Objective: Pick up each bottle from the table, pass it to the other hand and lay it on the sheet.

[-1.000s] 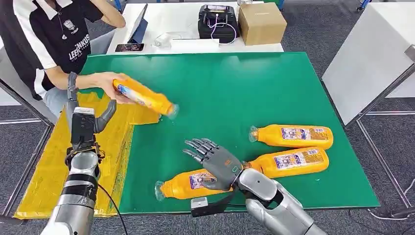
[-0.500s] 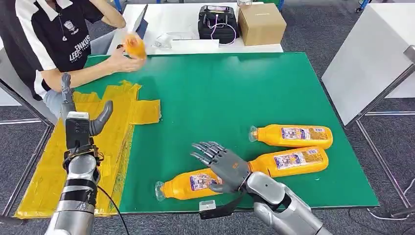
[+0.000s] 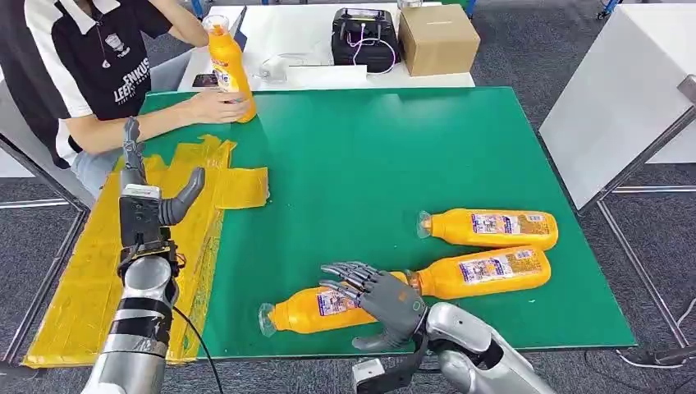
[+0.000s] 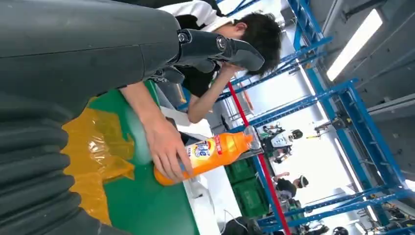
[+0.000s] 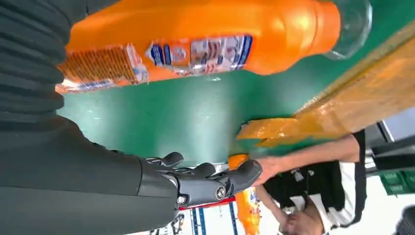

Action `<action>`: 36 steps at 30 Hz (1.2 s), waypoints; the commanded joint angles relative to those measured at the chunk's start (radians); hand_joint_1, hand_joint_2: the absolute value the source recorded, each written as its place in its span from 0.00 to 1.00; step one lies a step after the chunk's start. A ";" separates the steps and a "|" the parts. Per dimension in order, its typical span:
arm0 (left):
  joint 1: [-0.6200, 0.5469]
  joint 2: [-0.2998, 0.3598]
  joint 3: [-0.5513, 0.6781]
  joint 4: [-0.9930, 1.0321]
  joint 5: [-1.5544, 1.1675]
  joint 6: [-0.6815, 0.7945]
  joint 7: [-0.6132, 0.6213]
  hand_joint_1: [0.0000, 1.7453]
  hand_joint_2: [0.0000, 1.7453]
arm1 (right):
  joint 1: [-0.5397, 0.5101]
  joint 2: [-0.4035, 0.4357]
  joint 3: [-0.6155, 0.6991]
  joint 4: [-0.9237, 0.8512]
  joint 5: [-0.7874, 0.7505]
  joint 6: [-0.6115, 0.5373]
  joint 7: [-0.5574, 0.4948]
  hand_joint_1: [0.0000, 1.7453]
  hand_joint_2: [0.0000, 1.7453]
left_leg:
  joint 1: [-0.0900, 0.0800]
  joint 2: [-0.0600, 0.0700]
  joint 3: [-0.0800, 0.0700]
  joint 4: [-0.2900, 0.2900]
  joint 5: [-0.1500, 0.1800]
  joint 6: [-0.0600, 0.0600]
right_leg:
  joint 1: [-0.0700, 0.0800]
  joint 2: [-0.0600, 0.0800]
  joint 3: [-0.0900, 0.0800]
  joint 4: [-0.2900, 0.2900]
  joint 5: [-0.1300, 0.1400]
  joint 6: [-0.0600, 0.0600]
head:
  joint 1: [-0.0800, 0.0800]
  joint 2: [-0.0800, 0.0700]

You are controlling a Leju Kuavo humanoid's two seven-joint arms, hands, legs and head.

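Head view: right hand (image 3: 386,297) over lying bottle (image 3: 316,309).

The person's shirt (image 3: 98,57) reads "LEEKNKUIS", partly legible.

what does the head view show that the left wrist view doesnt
Head view alone: three orange bottles lying on the green mat, the nearest under the open right hand, plus a cardboard box. Left wrist view alone: blue overhead framework behind the person. Both: the person's hand holding an upright bottle, the yellow sheet, and the left hand.
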 commanded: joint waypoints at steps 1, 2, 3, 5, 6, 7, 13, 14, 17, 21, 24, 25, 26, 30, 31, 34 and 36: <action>-0.037 -0.006 -0.029 0.035 0.006 -0.003 0.008 0.00 1.00 | 0.024 -0.032 -0.033 -0.046 -0.014 0.024 -0.013 0.00 1.00 | 0.000 -0.001 0.002 0.000 0.000 0.000 | 0.000 -0.002 0.003 -0.001 -0.001 0.000 | 0.000 0.000; -0.037 -0.006 -0.029 0.035 0.006 -0.003 0.008 0.00 1.00 | 0.024 -0.032 -0.033 -0.046 -0.014 0.024 -0.013 0.00 1.00 | 0.001 -0.001 0.003 0.000 -0.001 0.000 | 0.001 -0.002 0.005 -0.001 -0.001 -0.001 | 0.000 0.000; -0.037 -0.006 -0.029 0.035 0.006 -0.003 0.008 0.00 1.00 | 0.024 -0.032 -0.033 -0.046 -0.014 0.024 -0.013 0.00 1.00 | 0.000 0.000 0.002 0.000 -0.001 0.000 | 0.001 -0.002 0.003 -0.001 -0.001 0.000 | 0.000 0.000; -0.037 -0.006 -0.029 0.035 0.006 -0.003 0.008 0.00 1.00 | 0.024 -0.032 -0.033 -0.046 -0.014 0.024 -0.013 0.00 1.00 | 0.000 0.000 0.003 0.000 -0.001 0.000 | 0.001 -0.002 0.004 -0.001 -0.001 0.000 | 0.000 0.000; -0.037 -0.006 -0.029 0.035 0.006 -0.003 0.008 0.00 1.00 | 0.024 -0.032 -0.033 -0.046 -0.014 0.024 -0.013 0.00 1.00 | 0.000 0.000 0.001 0.000 0.000 0.000 | 0.000 -0.001 0.002 -0.001 -0.001 0.000 | 0.000 0.000; -0.037 -0.006 -0.029 0.035 0.006 -0.003 0.008 0.00 1.00 | 0.024 -0.032 -0.033 -0.046 -0.014 0.024 -0.013 0.00 1.00 | 0.001 0.000 0.004 0.000 -0.001 0.000 | 0.001 -0.002 0.005 -0.001 -0.001 0.000 | 0.000 0.000; -0.037 -0.006 -0.029 0.035 0.006 -0.003 0.008 0.00 1.00 | 0.024 -0.032 -0.033 -0.046 -0.014 0.024 -0.013 0.00 1.00 | 0.001 0.000 0.004 0.000 -0.001 0.000 | 0.001 -0.002 0.006 -0.002 -0.002 0.000 | 0.000 0.000; -0.037 -0.006 -0.029 0.037 0.006 -0.004 0.007 0.00 1.00 | 0.024 -0.032 -0.035 -0.043 -0.012 0.024 -0.014 0.00 1.00 | 0.000 0.000 0.003 0.000 -0.001 0.000 | 0.001 -0.002 0.004 -0.001 -0.001 0.000 | 0.000 0.000; -0.037 -0.006 -0.031 0.038 0.006 -0.002 0.007 0.00 1.00 | 0.023 -0.036 -0.039 -0.041 -0.002 0.026 -0.014 0.00 1.00 | 0.000 0.000 0.003 0.000 -0.001 0.000 | 0.001 -0.002 0.004 -0.001 -0.001 0.000 | 0.000 0.000; -0.029 -0.004 -0.032 0.029 0.011 -0.001 0.011 0.00 1.00 | -0.009 -0.047 -0.025 0.023 0.094 0.001 0.048 0.00 1.00 | 0.000 0.000 0.002 0.000 0.000 0.000 | 0.001 -0.001 0.003 -0.001 -0.001 0.000 | 0.000 0.000; -0.023 -0.009 -0.037 0.020 0.013 -0.006 0.016 0.00 1.00 | -0.046 -0.026 -0.011 0.111 0.156 -0.007 0.111 0.00 1.00 | 0.001 0.002 0.005 -0.001 -0.001 0.000 | 0.001 -0.001 0.006 -0.002 -0.001 0.000 | 0.000 0.000; -0.023 -0.010 -0.040 0.019 0.013 -0.007 0.016 0.00 1.00 | -0.053 -0.022 -0.007 0.128 0.163 -0.007 0.121 0.00 1.00 | 0.001 0.002 0.005 -0.001 -0.001 0.000 | 0.001 0.000 0.006 -0.002 0.000 0.000 | 0.000 0.000; -0.025 -0.013 -0.046 0.021 0.014 -0.009 0.019 0.00 1.00 | -0.071 -0.010 0.002 0.172 0.172 -0.003 0.133 0.00 1.00 | 0.001 0.002 0.003 -0.001 0.000 0.000 | 0.001 0.001 0.004 -0.001 0.000 0.000 | 0.000 0.000; -0.034 -0.016 -0.061 0.047 0.017 -0.011 0.021 0.00 1.00 | -0.087 0.009 0.003 0.273 0.147 -0.007 0.122 0.00 1.00 | 0.001 0.001 0.004 -0.002 0.000 0.000 | 0.001 0.000 0.006 -0.003 0.000 0.000 | 0.000 0.000; -0.039 -0.018 -0.065 0.052 0.018 -0.012 0.020 0.00 1.00 | -0.094 0.015 0.005 0.293 0.147 -0.004 0.122 0.00 1.00 | 0.001 0.001 0.003 -0.001 0.000 0.000 | 0.001 0.000 0.005 -0.002 0.000 0.000 | 0.000 0.000; -0.044 -0.021 -0.079 0.059 0.027 -0.010 0.016 0.00 1.00 | -0.110 0.029 0.010 0.347 0.137 0.000 0.129 0.00 1.00 | 0.001 0.002 0.006 -0.001 -0.001 0.000 | 0.002 0.000 0.007 -0.003 -0.001 -0.001 | 0.000 0.000; -0.044 -0.021 -0.082 0.062 0.040 -0.009 0.018 0.00 1.00 | -0.111 0.034 0.007 0.360 0.130 -0.005 0.132 0.00 1.00 | 0.001 0.001 0.003 -0.001 0.000 0.000 | 0.001 0.000 0.004 -0.002 0.000 0.000 | 0.000 0.000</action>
